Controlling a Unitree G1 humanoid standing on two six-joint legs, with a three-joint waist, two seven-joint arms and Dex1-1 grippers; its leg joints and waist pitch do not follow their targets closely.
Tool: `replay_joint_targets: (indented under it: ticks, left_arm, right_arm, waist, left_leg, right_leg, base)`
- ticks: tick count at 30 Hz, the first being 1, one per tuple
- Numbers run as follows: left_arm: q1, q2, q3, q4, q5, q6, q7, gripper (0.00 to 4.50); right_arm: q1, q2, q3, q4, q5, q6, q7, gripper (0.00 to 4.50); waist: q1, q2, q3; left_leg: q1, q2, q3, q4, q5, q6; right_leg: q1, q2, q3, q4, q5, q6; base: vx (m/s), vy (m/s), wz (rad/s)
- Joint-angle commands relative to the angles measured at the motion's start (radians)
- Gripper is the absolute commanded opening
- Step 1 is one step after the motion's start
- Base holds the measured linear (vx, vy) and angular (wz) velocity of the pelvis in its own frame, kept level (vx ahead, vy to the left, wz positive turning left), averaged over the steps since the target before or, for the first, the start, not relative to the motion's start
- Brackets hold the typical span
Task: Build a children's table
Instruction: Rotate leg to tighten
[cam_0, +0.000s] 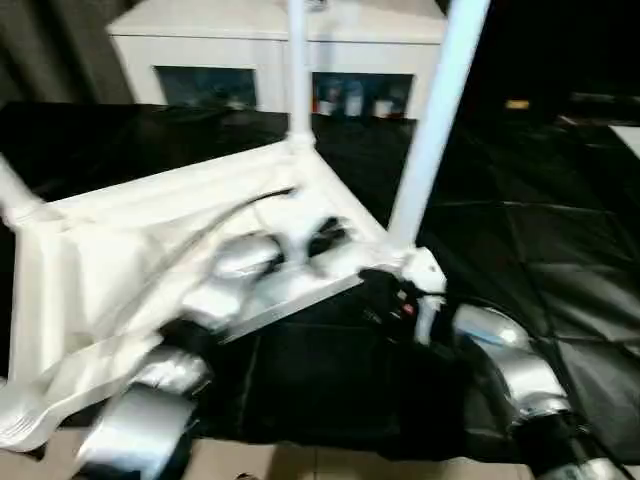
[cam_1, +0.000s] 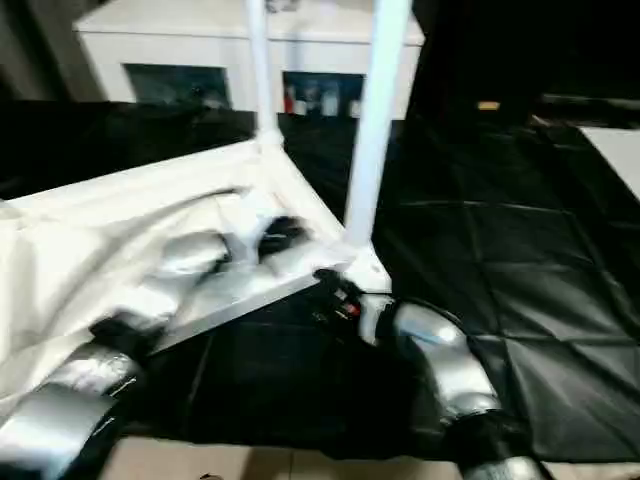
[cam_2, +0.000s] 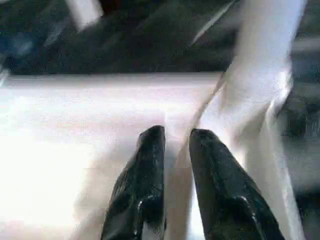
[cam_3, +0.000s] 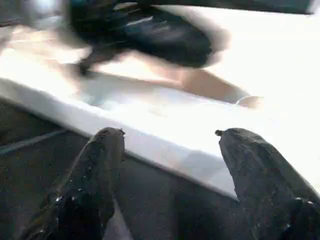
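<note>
The white children's table (cam_0: 120, 260) lies upside down and tilted on the black mat. Two long legs (cam_0: 435, 120) (cam_0: 297, 70) stand up from its far and near-right corner sockets, and a third leg (cam_0: 15, 195) shows at the left edge. My left gripper (cam_0: 325, 237) reaches over the underside near the right rim. In the left wrist view its fingers (cam_2: 152, 150) stand a narrow gap apart over the white plastic. My right gripper (cam_0: 385, 290) sits just below the near-right corner, and its fingers (cam_3: 107, 150) are spread wide with the table's rim (cam_3: 165, 145) just beyond them.
A white cabinet (cam_0: 280, 50) with dark glass doors stands behind the table. The black quilted mat (cam_0: 540, 250) covers the floor to the right. Pale floor tiles (cam_0: 300, 460) show at the near edge.
</note>
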Motion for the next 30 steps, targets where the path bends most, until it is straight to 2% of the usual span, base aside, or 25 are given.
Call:
replay_joint_targets:
  ticks: [1,2,3,4,5,6,8,9,10,11,12,15,17,20,21,22,23,24,25,27,30]
  left_arm:
    - [0.037,0.003,0.021,-0.141,-0.046,0.07,-0.03,0.99]
    - [0.07,0.008,0.021,-0.193,-0.075,0.087,-0.051,0.99]
    - [0.105,0.016,0.012,-0.244,-0.109,0.095,-0.077,0.99]
    - [0.138,0.024,-0.002,-0.287,-0.138,0.105,-0.102,0.99]
    - [0.167,0.033,-0.023,-0.324,-0.155,0.107,-0.126,0.99]
    - [0.185,0.042,-0.037,-0.351,-0.166,0.113,-0.135,0.99]
    - [0.194,0.046,-0.045,-0.365,-0.17,0.118,-0.139,0.99]
    - [0.202,0.046,-0.049,-0.396,-0.171,0.147,-0.123,0.99]
    - [0.204,0.033,-0.057,-0.432,-0.164,0.176,-0.094,0.99]
    - [0.204,0.033,-0.057,-0.432,-0.164,0.176,-0.094,0.99]
    - [0.211,0.02,-0.059,-0.481,-0.159,0.219,-0.084,0.99]
    - [0.216,0.005,-0.06,-0.533,-0.162,0.268,-0.077,0.99]
    - [0.217,0.008,-0.065,-0.558,-0.173,0.287,-0.071,0.99]
    - [0.228,0.028,-0.069,-0.594,-0.178,0.303,-0.06,0.99]
    - [0.231,0.035,-0.07,-0.601,-0.179,0.307,-0.056,0.99]
    - [0.237,0.042,-0.071,-0.611,-0.181,0.311,-0.056,0.99]
    - [0.237,0.042,-0.071,-0.611,-0.181,0.311,-0.056,0.99]
    - [0.243,0.046,-0.072,-0.626,-0.18,0.324,-0.05,0.99]
    - [0.247,0.046,-0.072,-0.638,-0.177,0.332,-0.043,0.99]
    - [0.258,0.035,-0.063,-0.65,-0.168,0.346,-0.021,0.99]
    - [0.267,0.033,-0.059,-0.655,-0.162,0.358,-0.016,0.99]
  right_arm:
    - [-0.029,0.015,-0.013,0.04,-0.014,-0.022,-0.046,3.36]
    - [-0.044,0.023,-0.021,0.062,-0.02,-0.027,-0.072,3.36]
    - [-0.06,0.028,-0.029,0.085,-0.029,-0.034,-0.102,3.36]
    - [-0.077,0.032,-0.039,0.111,-0.037,-0.036,-0.134,3.36]
    - [-0.098,0.03,-0.047,0.146,-0.055,-0.043,-0.177,3.36]
    - [-0.111,0.028,-0.052,0.168,-0.067,-0.049,-0.205,3.36]
    - [-0.118,0.026,-0.054,0.18,-0.074,-0.051,-0.22,3.36]
    - [-0.14,0.022,-0.063,0.219,-0.088,-0.058,-0.262,3.36]
    - [-0.195,0.012,-0.088,0.317,-0.115,-0.062,-0.38,3.36]
    - [-0.196,0.011,-0.088,0.318,-0.115,-0.062,-0.381,3.36]
    - [-0.231,0.009,-0.107,0.382,-0.122,-0.071,-0.444,3.36]
    - [-0.277,0.004,-0.125,0.459,-0.128,-0.093,-0.511,3.36]
    - [-0.312,0.001,-0.133,0.516,-0.128,-0.117,-0.54,3.36]
    - [-0.372,-0.011,-0.143,0.606,-0.128,-0.153,-0.564,3.36]
    - [-0.383,-0.013,-0.146,0.625,-0.132,-0.161,-0.57,3.36]
    - [-0.397,-0.018,-0.149,0.65,-0.136,-0.168,-0.58,3.36]
    - [-0.397,-0.018,-0.149,0.65,-0.136,-0.168,-0.58,3.36]
    - [-0.417,-0.023,-0.15,0.688,-0.142,-0.183,-0.601,3.36]
    - [-0.434,-0.027,-0.149,0.715,-0.147,-0.197,-0.615,3.36]
    - [-0.462,-0.013,-0.164,0.727,-0.121,-0.225,-0.548,3.36]
    - [-0.463,0.009,-0.175,0.699,-0.084,-0.235,-0.432,3.36]
  waist:
    - [0.003,-0.009,-0.071]
    - [0.011,-0.002,-0.068]
    - [0.013,-0.002,-0.064]
    - [0.018,-0.005,-0.061]
    - [0.018,-0.004,-0.061]
    - [0.017,-0.004,-0.058]
    - [0.018,-0.002,-0.056]
    - [0.014,-0.002,-0.058]
    - [0.009,-0.003,-0.059]
    - [0.007,-0.005,-0.059]
    - [0.011,-0.005,-0.058]
    - [0.012,-0.007,-0.059]
    - [0.009,-0.013,-0.06]
    - [0.008,-0.016,-0.065]
    - [0.009,-0.013,-0.067]
    - [0.009,-0.02,-0.068]
    - [0.01,-0.019,-0.068]
    - [0.012,-0.023,-0.068]
    - [0.011,-0.02,-0.071]
    - [0.011,-0.028,-0.069]
    - [0.01,-0.025,-0.069]
  left_leg:
    - [0.026,0.041,-0.011,-0.065,-0.091,0.11]
    - [0.037,0.044,-0.009,-0.07,-0.147,0.069]
    - [0.037,0.043,-0.008,-0.073,-0.167,0.059]
    - [0.041,0.044,-0.008,-0.078,-0.201,0.031]
    - [0.038,0.044,-0.01,-0.081,-0.209,0.018]
    - [0.04,0.042,-0.009,-0.086,-0.234,-0.007]
    - [0.05,0.038,-0.005,-0.085,-0.277,-0.029]
    - [0.047,0.036,-0.006,-0.085,-0.284,-0.039]
    - [0.035,0.034,-0.011,-0.087,-0.262,-0.048]
    - [0.033,0.032,-0.012,-0.088,-0.262,-0.05]
    - [0.041,0.032,-0.008,-0.084,-0.276,-0.051]
    - [0.042,0.031,-0.006,-0.078,-0.277,-0.051]
    - [0.032,0.027,-0.007,-0.076,-0.259,-0.043]
    - [0.027,0.025,-0.008,-0.07,-0.216,-0.025]
    - [0.027,0.025,-0.007,-0.067,-0.197,-0.017]
    - [0.025,0.024,-0.004,-0.064,-0.177,-0.007]
    - [0.024,0.023,-0.005,-0.062,-0.168,-0.002]
    - [0.023,0.023,-0.003,-0.061,-0.157,0.007]
    - [0.023,0.024,-0.005,-0.06,-0.149,0.008]
    - [0.021,0.025,-0.003,-0.058,-0.143,0.021]
    - [0.02,0.026,-0.004,-0.058,-0.162,0.036]
  right_leg:
    - [0.048,-0.043,0.024,-0.03,-0.043,-0.282]
    - [0.041,-0.042,0.026,-0.036,-0.099,-0.273]
    - [0.039,-0.038,0.027,-0.041,-0.122,-0.264]
    - [0.036,-0.039,0.029,-0.042,-0.155,-0.25]
    - [0.04,-0.04,0.029,-0.04,-0.164,-0.244]
    - [0.036,-0.037,0.029,-0.044,-0.194,-0.227]
    - [0.028,-0.033,0.034,-0.051,-0.224,-0.202]
    - [0.033,-0.034,0.036,-0.049,-0.218,-0.193]
    - [0.043,-0.037,0.034,-0.045,-0.211,-0.185]
    - [0.044,-0.037,0.032,-0.046,-0.221,-0.184]
    - [0.039,-0.038,0.035,-0.052,-0.248,-0.174]
    - [0.035,-0.036,0.037,-0.052,-0.253,-0.166]
    - [0.04,-0.032,0.035,-0.047,-0.24,-0.156]
    - [0.045,-0.032,0.033,-0.038,-0.191,-0.165]
    - [0.044,-0.031,0.032,-0.034,-0.164,-0.174]
    - [0.046,-0.028,0.032,-0.03,-0.136,-0.181]
    - [0.046,-0.027,0.032,-0.028,-0.126,-0.185]
    - [0.047,-0.027,0.032,-0.027,-0.112,-0.189]
    - [0.049,-0.029,0.031,-0.022,-0.102,-0.196]
    - [0.049,-0.027,0.03,-0.022,-0.094,-0.205]
    - [0.051,-0.028,0.03,-0.021,-0.108,-0.204]
  base:
    - [0.0,0.0,0.0]
    - [0.0,0.0,0.0]
    - [0.0,0.0,0.0]
    - [0.0,0.0,0.0]
    - [0.0,0.0,0.0]
    - [0.0,0.0,0.0]
    - [0.0,0.0,0.0]
    - [0.0,0.0,0.0]
    - [0.0,0.0,0.0]
    - [0.0,0.0,0.0]
    - [0.0,0.0,0.0]
    - [0.0,0.0,0.0]
    - [0.0,0.0,0.0]
    - [0.0,0.0,0.0]
    - [0.0,0.0,0.0]
    - [0.0,0.0,0.0]
    - [0.0,0.0,0.0]
    - [0.0,0.0,0.0]
    - [0.0,0.0,0.0]
    - [0.0,0.0,0.0]
    - [0.0,0.0,0.0]
